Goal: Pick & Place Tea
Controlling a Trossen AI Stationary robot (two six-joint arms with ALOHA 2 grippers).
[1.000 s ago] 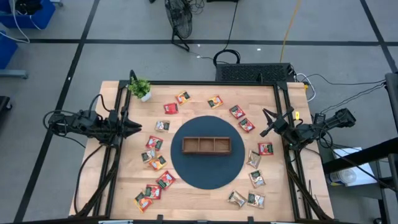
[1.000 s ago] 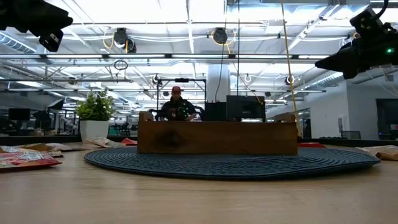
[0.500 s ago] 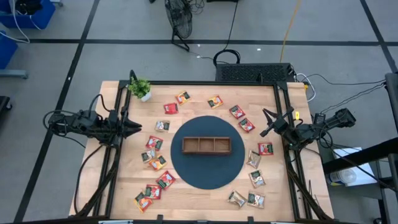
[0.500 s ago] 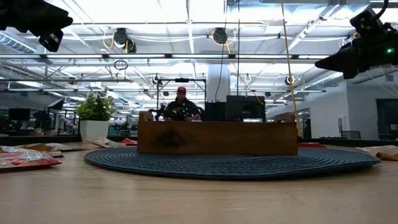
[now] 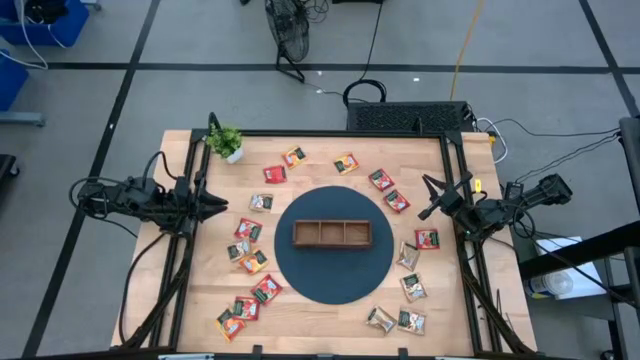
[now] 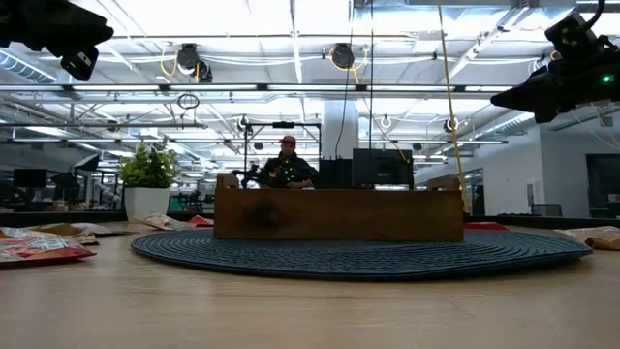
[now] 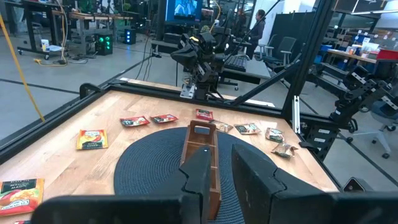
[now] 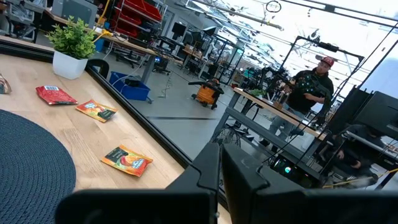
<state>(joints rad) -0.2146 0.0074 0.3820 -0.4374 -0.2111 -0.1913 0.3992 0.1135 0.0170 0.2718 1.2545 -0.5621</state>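
- Two claws wait at the table edges. The left claw [image 5: 222,208] hangs at 9 o'clock of the mat [image 5: 300,265]; its fingers stand a narrow slit apart and hold nothing. The right claw [image 5: 427,196] hangs at 3 o'clock, pressed shut, also empty.
- Nearest to the left claw is a beige-and-green sachet [image 5: 261,202], with red sachets [image 5: 247,230] just below it toward 8 o'clock.
- Nearest to the right claw is a red sachet [image 5: 427,239], at about 2 to 3 o'clock of the mat.
- Other sachets lie all around the mat, well apart from the wooden tray [image 5: 332,233] in its middle, which looks empty.
- I judge a sachet as very light, thin and soft, with a smooth wrapper that can slide on the wood.
- It lies flat, so the fingers should probably come down over two opposite edges and pinch there, gently.
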